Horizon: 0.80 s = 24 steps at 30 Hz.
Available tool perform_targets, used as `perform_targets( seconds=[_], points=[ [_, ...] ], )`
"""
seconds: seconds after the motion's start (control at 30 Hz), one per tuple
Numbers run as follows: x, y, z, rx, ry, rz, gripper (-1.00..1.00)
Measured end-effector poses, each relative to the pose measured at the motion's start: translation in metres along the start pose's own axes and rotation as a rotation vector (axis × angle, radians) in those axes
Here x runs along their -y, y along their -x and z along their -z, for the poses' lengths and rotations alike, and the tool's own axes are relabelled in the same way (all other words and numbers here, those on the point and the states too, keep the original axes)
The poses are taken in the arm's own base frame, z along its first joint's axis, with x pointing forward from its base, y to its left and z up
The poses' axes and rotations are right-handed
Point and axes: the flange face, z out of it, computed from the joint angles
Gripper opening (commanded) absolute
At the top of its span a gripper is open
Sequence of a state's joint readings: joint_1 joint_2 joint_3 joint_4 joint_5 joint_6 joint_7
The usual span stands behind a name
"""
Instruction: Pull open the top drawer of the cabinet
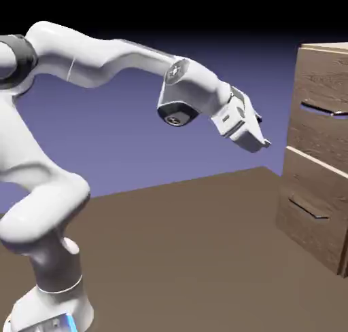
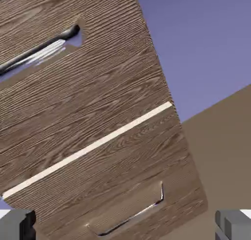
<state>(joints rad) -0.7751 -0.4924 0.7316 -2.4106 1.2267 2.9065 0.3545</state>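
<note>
The cabinet (image 1: 319, 168) is a tall brown wood-grain box at the right edge of the exterior view. Its top drawer (image 1: 316, 130) sits flush and shut, with a thin dark handle (image 1: 325, 108) across it. My gripper (image 1: 262, 140) hovers in the air left of the top drawer, a clear gap away, pointing toward it. In the hand view the cabinet appears tilted: the top drawer (image 2: 93, 92) fills the upper left with its handle (image 2: 41, 50), and a pale seam separates it from the drawer below. My gripper (image 2: 125, 226) is open, its grey fingertips (image 2: 17, 224) wide apart with nothing between them.
The lower drawer (image 1: 309, 195) has a similar slim handle (image 1: 309, 212), also seen in the hand view as the lower handle (image 2: 130, 217). The brown table (image 1: 183, 256) stretches between the robot base and the cabinet.
</note>
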Motion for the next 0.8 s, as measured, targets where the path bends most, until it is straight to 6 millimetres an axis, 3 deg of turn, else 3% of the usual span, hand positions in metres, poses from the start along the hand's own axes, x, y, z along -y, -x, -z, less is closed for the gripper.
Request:
perform_targets(
  seconds=[0.8],
  points=[
    [0.027,0.016,-0.088,0.127,-0.312,-0.575,0.00]
  ],
)
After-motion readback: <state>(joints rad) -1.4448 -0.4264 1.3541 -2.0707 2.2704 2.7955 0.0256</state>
